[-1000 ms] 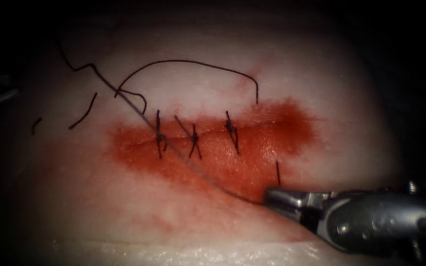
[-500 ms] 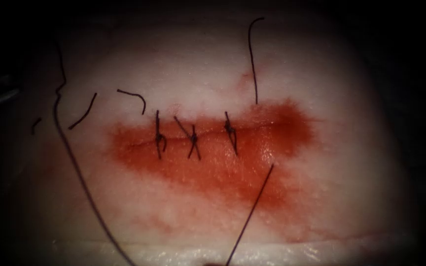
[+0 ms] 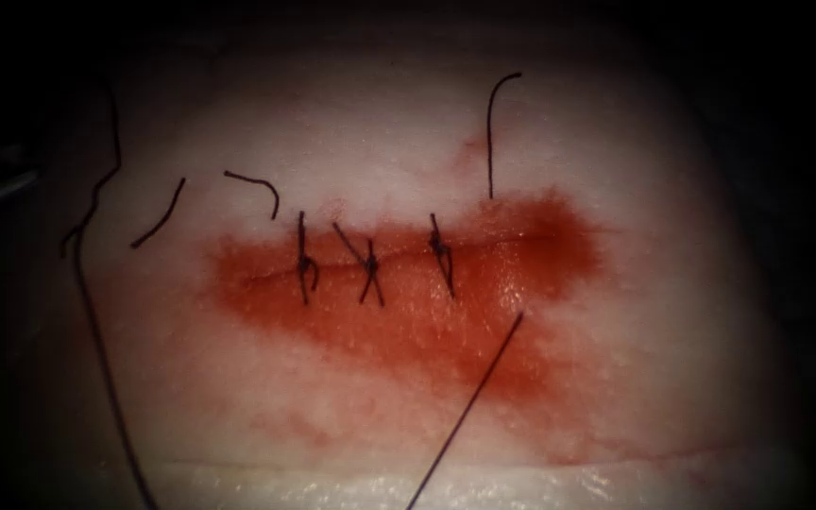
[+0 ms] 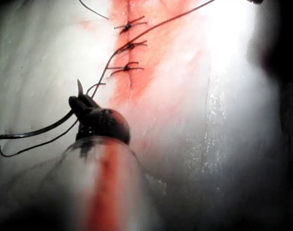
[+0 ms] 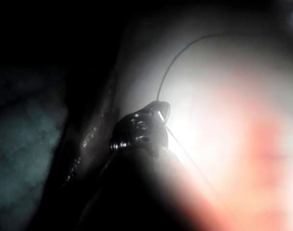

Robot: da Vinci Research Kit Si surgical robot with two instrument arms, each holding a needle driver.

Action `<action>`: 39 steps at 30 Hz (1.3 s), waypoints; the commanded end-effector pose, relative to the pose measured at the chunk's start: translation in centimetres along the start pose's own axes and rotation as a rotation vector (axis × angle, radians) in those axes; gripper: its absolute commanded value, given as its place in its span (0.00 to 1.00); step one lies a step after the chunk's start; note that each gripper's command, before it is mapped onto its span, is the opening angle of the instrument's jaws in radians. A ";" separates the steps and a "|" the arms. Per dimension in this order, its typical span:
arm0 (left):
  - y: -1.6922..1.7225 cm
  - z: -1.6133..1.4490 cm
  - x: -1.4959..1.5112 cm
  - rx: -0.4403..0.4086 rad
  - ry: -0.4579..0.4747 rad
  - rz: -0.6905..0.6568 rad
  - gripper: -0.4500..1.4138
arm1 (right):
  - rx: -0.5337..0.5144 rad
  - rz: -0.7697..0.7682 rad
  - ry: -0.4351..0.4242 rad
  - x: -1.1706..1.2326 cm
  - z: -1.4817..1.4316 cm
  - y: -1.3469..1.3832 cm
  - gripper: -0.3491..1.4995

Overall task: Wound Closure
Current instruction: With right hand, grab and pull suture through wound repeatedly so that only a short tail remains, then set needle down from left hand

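The tissue (image 3: 616,397) has a red-stained cut (image 3: 521,247) with three tied stitches (image 3: 370,269). Right of them a new thread (image 3: 469,406) leaves the near side of the cut and runs taut toward the bottom edge. Its short tail (image 3: 490,142) stands up from the far side. My right tool (image 5: 158,111) is shut on the thread (image 5: 168,77), away from the tissue. My left tool (image 4: 80,102) is left of the cut and appears shut on the dark curved needle (image 4: 35,131), which is out of the tissue. Thread (image 4: 151,30) runs from there past the stitches.
Three loose cut ends of thread (image 3: 158,215) (image 3: 257,186) lie on the tissue left of the stitches. A long slack strand (image 3: 96,312) hangs down the left side. Red fluid (image 3: 408,321) covers the tissue around the cut.
My right tool has drawn back out of the endoscope view, pulling thread through. The tail's long arc has shrunk to a short upright piece. The slack strand has swung off the stitches to the left.
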 end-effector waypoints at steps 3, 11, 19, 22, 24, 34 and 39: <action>0.04 0.07 -0.01 0.000 0.002 0.000 0.00 | 0.007 0.004 0.006 0.10 0.11 -0.12 0.00; 0.04 0.07 -0.01 0.000 0.001 0.000 0.00 | 0.005 0.007 0.002 0.13 0.15 -0.11 0.00; 0.00 0.07 -0.06 -0.004 0.005 0.002 0.00 | 0.012 -0.077 0.067 -0.08 -0.10 0.15 0.87; -0.03 0.06 -0.09 -0.007 0.007 0.003 0.00 | -0.018 -0.078 0.108 -0.27 -0.38 0.35 0.91; -0.04 0.06 -0.10 -0.008 0.008 0.003 0.00 | -0.034 -0.073 0.116 -0.38 -0.57 0.49 0.91; -0.08 0.13 -0.17 -0.007 0.010 0.024 0.00 | -0.175 0.001 0.144 -0.76 -1.23 1.25 0.86; -0.08 0.14 -0.17 -0.005 0.009 0.024 0.00 | -0.263 0.038 0.173 -0.79 -1.14 1.65 0.81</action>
